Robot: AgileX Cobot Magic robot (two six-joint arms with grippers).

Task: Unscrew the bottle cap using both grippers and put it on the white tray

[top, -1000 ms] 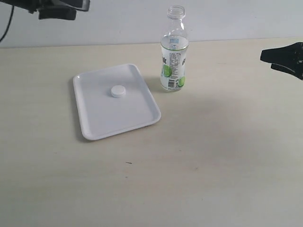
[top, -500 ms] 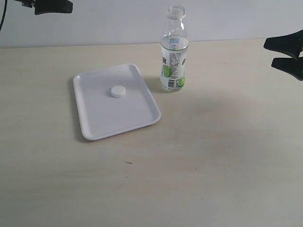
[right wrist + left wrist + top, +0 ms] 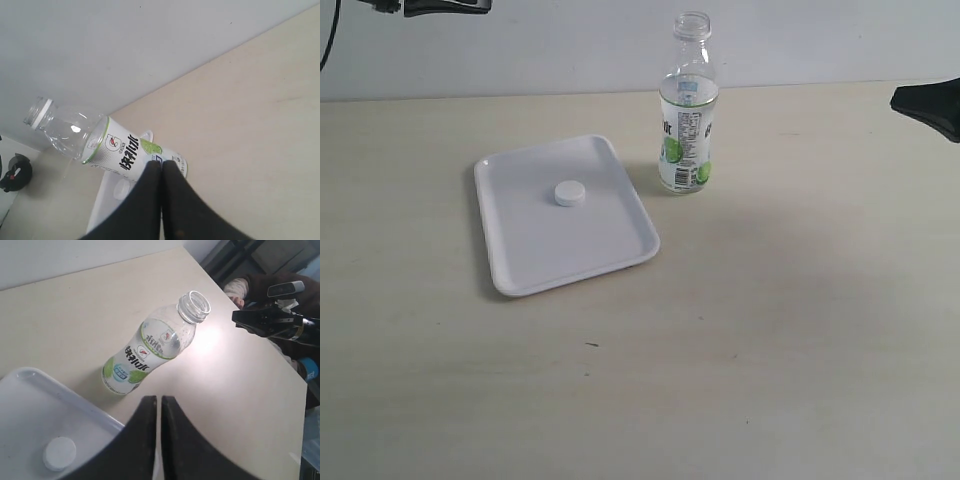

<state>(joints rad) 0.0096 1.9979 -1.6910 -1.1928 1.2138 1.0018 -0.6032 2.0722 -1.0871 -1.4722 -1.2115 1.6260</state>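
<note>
The bottle cap lies flat on the white tray, well apart from the left gripper and right gripper, both with jaws together, empty.

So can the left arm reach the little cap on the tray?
Probably yes: nothing covers the bottle cap on the white tray, the bottle stands beside the tray, and the left gripper holds nothing.
</note>
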